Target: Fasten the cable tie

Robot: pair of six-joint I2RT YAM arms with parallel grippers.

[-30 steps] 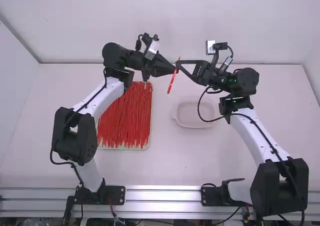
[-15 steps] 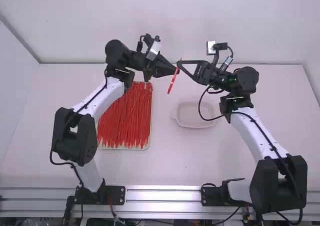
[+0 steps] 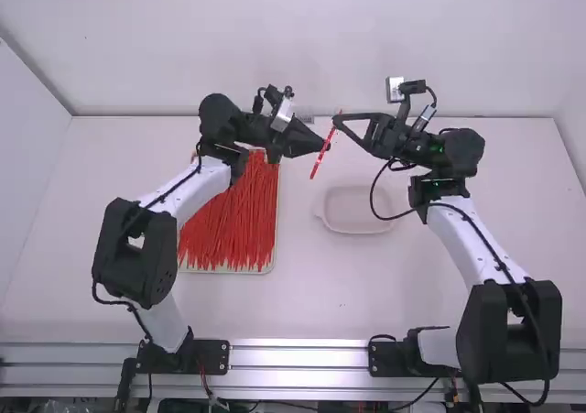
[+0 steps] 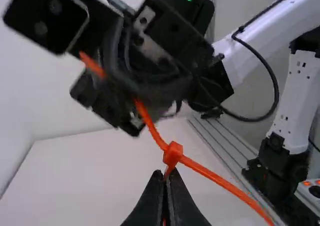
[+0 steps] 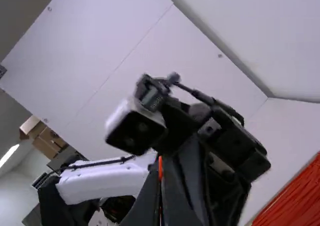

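cable tie: mid-air above the table, head just past the left gripper and its closed tips
right gripper: clamped on the strap
below: pile of red ties, white dish

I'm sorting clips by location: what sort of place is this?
Probably a robotics lab test bench: two arms mounted on an aluminium rail, a white-walled table, and a stack of red cable ties.

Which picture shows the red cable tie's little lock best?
The left wrist view: the lock sits close and clear above the left gripper. The high view shows the cable tie as a tiny red strip; the right wrist view, a thin sliver.
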